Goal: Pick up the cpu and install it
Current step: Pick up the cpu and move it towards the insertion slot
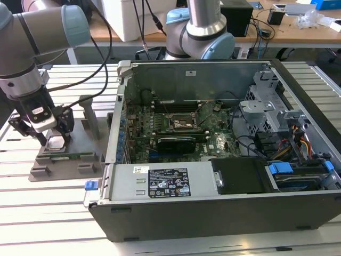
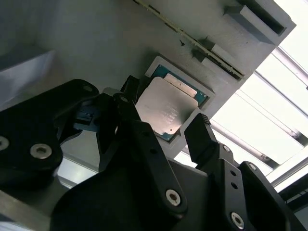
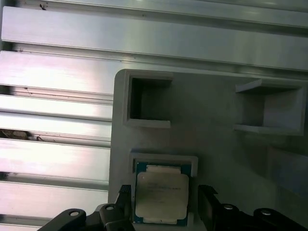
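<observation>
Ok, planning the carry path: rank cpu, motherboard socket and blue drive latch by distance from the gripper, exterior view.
1. cpu, at the gripper, in the grey tray.
2. motherboard socket, inside the computer case.
3. blue drive latch, the exterior view's far right.

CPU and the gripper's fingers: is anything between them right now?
Only the low pocket wall of the grey tray around the cpu; the open gripper straddles it, as seen in both wrist views.
</observation>
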`<state>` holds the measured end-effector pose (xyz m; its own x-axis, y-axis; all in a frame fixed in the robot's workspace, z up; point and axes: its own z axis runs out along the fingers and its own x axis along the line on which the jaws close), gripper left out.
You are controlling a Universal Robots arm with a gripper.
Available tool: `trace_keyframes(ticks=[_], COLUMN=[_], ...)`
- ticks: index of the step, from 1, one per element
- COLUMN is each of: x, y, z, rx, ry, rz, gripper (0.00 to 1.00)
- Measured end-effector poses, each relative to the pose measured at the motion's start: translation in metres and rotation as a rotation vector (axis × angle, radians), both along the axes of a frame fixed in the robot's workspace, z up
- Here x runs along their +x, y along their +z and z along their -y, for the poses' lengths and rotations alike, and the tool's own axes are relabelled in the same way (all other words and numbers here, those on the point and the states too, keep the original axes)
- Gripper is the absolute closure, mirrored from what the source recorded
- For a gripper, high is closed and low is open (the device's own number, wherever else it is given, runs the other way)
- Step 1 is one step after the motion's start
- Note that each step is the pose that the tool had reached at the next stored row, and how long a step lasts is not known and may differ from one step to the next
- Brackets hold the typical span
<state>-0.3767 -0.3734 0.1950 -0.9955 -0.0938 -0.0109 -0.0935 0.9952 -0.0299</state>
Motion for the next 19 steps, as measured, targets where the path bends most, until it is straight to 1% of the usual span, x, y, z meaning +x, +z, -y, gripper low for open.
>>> trace_keyframes(ticks=[6,10,15,16,17,18,19], x=[-0.0020,-0.0023,-0.0022,-0.0022,-0.0022,-0.0022,-0.0022], y=[-0.0019,-0.0055,-0.0063,-0.0063,-0.0063,-0.0063,-0.0064], z=[-0.0009,-0.0009,-0.0009,-0.0009,-0.0009,-0.0009,-0.0009], rx=[-0.0002,-0.0003,-0.0002,-0.0002,-0.0003,-0.0003,-0.0002], ry=[-0.021,-0.021,-0.021,-0.021,-0.021,-0.021,-0.021], rz=[0.0002,0.0000,0.0001,0.0001,0.0000,0.0001,0.0002], gripper=[0.34,0.34,0.34,0.35,0.42,0.45,0.45])
